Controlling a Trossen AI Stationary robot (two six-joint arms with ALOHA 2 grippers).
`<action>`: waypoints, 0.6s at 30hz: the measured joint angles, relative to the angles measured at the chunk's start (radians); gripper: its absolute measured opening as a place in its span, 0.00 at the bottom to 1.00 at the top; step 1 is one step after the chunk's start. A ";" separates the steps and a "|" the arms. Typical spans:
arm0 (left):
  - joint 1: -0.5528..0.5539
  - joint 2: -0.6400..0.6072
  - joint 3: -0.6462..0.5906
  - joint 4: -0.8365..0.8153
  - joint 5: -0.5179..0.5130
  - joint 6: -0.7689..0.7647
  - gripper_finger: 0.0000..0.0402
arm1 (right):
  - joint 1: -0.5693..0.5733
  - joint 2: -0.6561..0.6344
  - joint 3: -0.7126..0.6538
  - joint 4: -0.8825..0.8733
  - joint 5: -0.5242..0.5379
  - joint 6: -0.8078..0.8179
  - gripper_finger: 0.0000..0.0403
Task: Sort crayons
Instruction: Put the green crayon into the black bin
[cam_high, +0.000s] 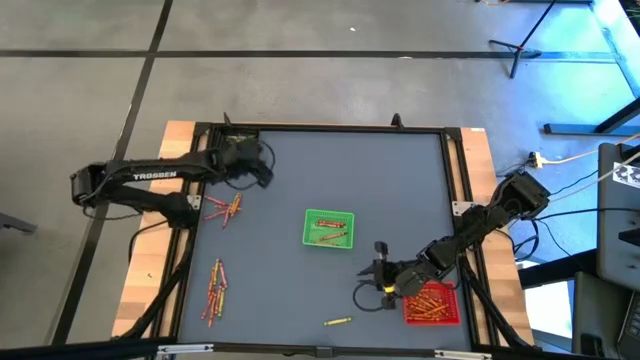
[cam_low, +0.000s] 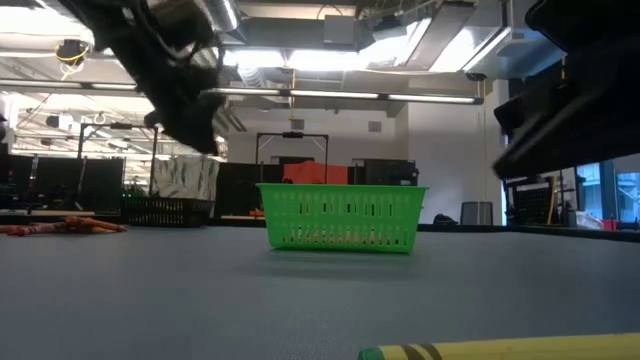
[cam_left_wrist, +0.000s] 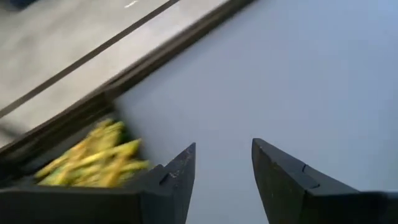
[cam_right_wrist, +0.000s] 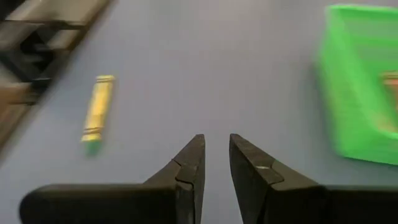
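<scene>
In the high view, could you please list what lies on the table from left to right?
Lower-left crayon pile → upper-left crayon pile → green tray → lone yellow crayon → right hand → red tray.

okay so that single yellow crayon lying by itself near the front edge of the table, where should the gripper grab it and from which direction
Grip the yellow crayon at its middle, coming straight down from above. It lies flat on the table with bare mat all around, so fingers can straddle its thin width, jaws set across its long axis. The right gripper is closest and points roughly that way; the crayon also shows in its wrist view.
</scene>
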 joint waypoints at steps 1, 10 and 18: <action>-0.046 0.000 0.000 0.016 0.000 -0.008 0.35 | 0.000 0.000 0.000 0.009 -0.045 0.004 0.18; -0.416 0.008 0.000 0.093 -0.060 -0.164 0.35 | 0.000 0.000 0.010 0.158 -0.233 -0.008 0.27; -0.668 0.065 0.000 0.207 -0.131 -0.236 0.35 | 0.000 0.141 0.164 0.139 -0.304 -0.088 0.43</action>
